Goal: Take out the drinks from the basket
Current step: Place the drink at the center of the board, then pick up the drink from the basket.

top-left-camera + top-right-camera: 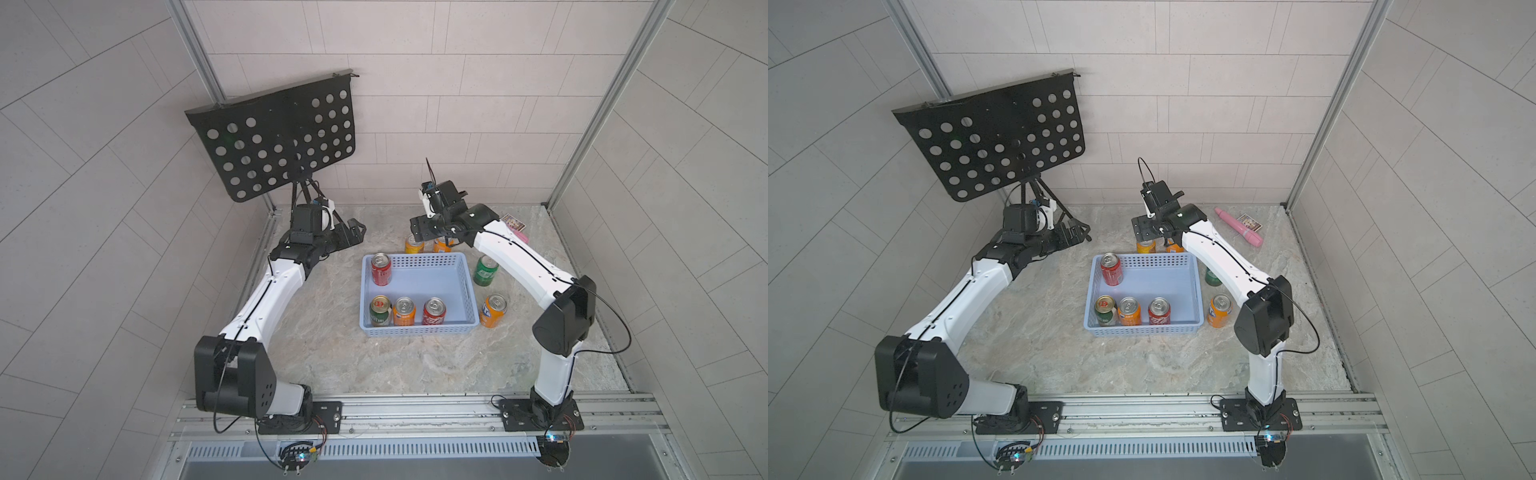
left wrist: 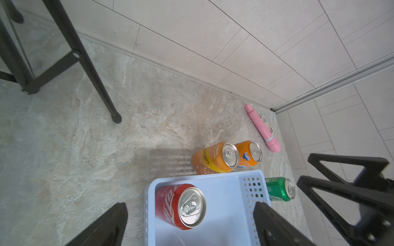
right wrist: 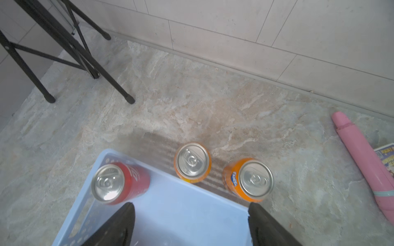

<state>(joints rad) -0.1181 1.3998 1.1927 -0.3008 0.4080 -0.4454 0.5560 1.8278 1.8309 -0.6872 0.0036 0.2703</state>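
Note:
The light-blue basket [image 1: 419,330] [image 1: 1144,330] sits mid-table. Inside stand a red can [image 1: 381,269] at its back left corner and, along the front wall, a green can with a red-gold label [image 1: 380,311], an orange can [image 1: 404,311] and a red can [image 1: 434,311]. Outside it, two orange cans [image 1: 414,244] [image 1: 441,245] stand behind the back wall, and a green can [image 1: 485,271] and an orange can [image 1: 494,311] stand to its right. My right gripper [image 3: 189,213] hangs open and empty above the basket's back edge. My left gripper [image 2: 190,215] is open, raised left of the basket, holding nothing.
A black perforated music stand [image 1: 274,141] rises at the back left, its legs [image 3: 91,53] on the table near the left arm. A pink stick [image 1: 1237,226] and a small card [image 1: 1250,221] lie at the back right. Tiled walls enclose three sides.

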